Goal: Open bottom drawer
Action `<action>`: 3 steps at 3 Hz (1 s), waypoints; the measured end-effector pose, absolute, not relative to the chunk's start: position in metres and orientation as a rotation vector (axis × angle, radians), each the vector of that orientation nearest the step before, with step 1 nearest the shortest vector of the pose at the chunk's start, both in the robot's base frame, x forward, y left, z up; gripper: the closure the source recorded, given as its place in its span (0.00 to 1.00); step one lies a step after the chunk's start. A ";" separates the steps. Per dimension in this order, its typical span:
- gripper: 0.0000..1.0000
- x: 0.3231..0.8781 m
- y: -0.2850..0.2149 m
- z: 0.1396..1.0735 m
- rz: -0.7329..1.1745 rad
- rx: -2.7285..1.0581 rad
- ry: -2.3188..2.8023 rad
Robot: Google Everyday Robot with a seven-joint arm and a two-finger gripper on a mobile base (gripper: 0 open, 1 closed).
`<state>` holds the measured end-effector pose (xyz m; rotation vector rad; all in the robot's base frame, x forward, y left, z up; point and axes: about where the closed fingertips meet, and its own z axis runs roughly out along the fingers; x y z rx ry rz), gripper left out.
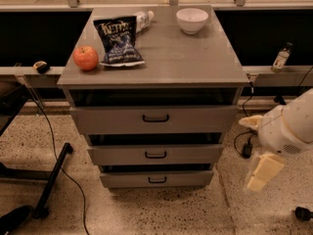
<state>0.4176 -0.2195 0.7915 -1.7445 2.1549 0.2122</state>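
Note:
The grey cabinet (156, 58) has three drawers. The bottom drawer (127, 180) is the slimmest front, lowest on the cabinet, with a small black bar handle (157, 179). Its front sits close against the cabinet body with only a dark gap above it. My gripper (261, 173) is cream-coloured and hangs below the white arm (291, 126) at the right of the cabinet. It is at about the cabinet top's height and well to the right of the handle, not touching the cabinet.
On the cabinet top lie a red apple (85, 58), a dark chip bag (118, 40), a plastic bottle (143, 18) and a white bowl (191, 19). A small bottle (280, 58) stands on the right ledge. Cables (244, 143) and a black chair leg (51, 180) lie on the speckled floor.

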 end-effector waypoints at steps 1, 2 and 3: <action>0.00 0.411 -0.210 0.713 0.432 -1.731 2.070; 0.00 0.408 -0.208 0.680 0.501 -1.761 1.936; 0.00 0.409 -0.207 0.677 0.499 -1.776 1.906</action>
